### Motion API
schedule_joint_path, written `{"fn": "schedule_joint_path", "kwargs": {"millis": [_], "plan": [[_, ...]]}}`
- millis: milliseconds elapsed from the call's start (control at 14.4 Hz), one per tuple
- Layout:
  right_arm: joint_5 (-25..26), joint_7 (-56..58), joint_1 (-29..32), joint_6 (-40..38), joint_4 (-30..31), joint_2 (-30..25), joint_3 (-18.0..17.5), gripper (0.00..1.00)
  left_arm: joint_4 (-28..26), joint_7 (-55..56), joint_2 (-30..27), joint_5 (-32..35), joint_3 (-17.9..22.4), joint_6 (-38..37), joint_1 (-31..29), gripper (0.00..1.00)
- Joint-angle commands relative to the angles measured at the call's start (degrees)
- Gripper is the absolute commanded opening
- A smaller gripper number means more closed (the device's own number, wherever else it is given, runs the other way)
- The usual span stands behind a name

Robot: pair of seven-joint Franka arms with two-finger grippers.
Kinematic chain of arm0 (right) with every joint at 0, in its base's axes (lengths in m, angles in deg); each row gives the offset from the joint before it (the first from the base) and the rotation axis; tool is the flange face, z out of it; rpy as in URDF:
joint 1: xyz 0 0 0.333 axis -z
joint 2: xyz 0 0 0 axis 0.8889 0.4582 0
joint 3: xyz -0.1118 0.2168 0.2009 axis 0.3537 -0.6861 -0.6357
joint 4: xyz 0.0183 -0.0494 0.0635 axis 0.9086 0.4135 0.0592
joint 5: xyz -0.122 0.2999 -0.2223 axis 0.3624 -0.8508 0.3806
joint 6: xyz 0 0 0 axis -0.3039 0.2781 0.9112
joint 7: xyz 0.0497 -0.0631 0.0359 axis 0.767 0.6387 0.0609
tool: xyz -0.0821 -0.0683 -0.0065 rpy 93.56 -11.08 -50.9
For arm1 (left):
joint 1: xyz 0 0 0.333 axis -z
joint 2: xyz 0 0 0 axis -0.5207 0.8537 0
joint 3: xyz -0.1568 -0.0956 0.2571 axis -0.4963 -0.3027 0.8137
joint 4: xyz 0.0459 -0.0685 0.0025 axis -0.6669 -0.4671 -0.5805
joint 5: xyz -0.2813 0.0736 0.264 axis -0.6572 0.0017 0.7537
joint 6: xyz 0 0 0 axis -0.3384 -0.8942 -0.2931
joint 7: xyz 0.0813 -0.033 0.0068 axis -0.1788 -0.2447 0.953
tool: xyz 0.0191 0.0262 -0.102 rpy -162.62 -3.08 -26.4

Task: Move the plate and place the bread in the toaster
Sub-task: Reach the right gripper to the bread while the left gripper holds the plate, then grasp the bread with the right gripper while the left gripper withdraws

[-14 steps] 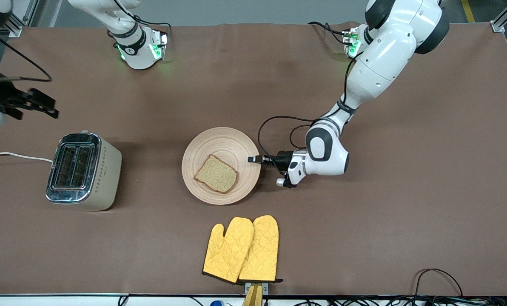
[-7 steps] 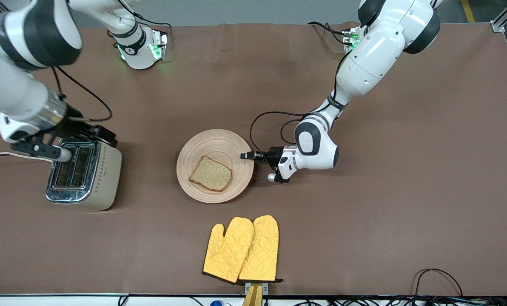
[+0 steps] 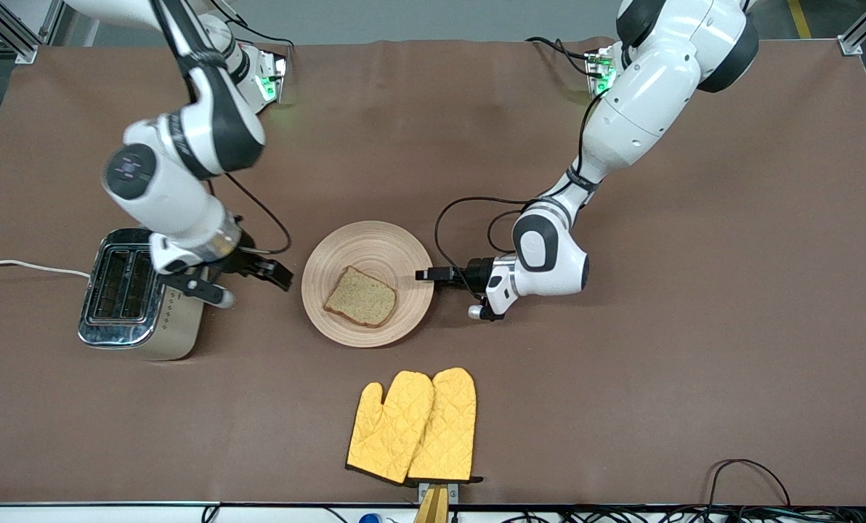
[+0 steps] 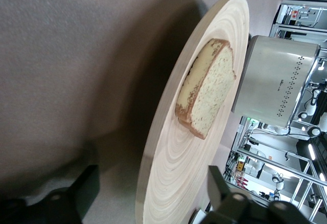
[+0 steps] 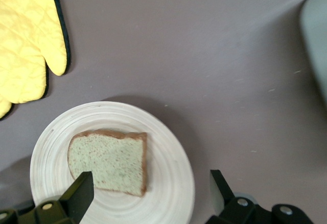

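The left gripper sits low at the rim of the plate, its fingers spread to either side of the rim, not clamped; the bread lies on the plate just past it. The right gripper hangs agape between the toaster and the plate; it should, I judge, centre over the slice, then descend square to the crust.

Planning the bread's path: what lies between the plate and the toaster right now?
In the front view, the right tool hangs open over bare table between the plate and the toaster.
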Motion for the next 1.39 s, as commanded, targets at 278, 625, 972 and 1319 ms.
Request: {"fn": "schedule_joint_path", "kwargs": {"millis": [278,625,972,1319], "plan": [[-1.28,-3.91,-4.65,14.53,2.98,9.44,0.58,0.99,-9.38,4.67,-8.16,11.53,5.12,0.96,-2.04,1.0],[-1.28,-3.91,-6.85,17.69,3.07,10.84,0.58,0.95,-15.28,12.91,-17.38,33.1,5.65,-0.17,-8.26,1.0],[-1.28,-2.94,-7.38,21.39,2.98,14.45,0.49,0.95,-13.54,20.66,-25.83,58.34,5.57,-10.8,-18.38,1.0],[-1.28,-3.03,-7.38,20.6,3.16,15.69,0.4,0.67,-8.37,24.1,-34.18,72.07,5.65,-23.18,-24.45,1.0]]}}
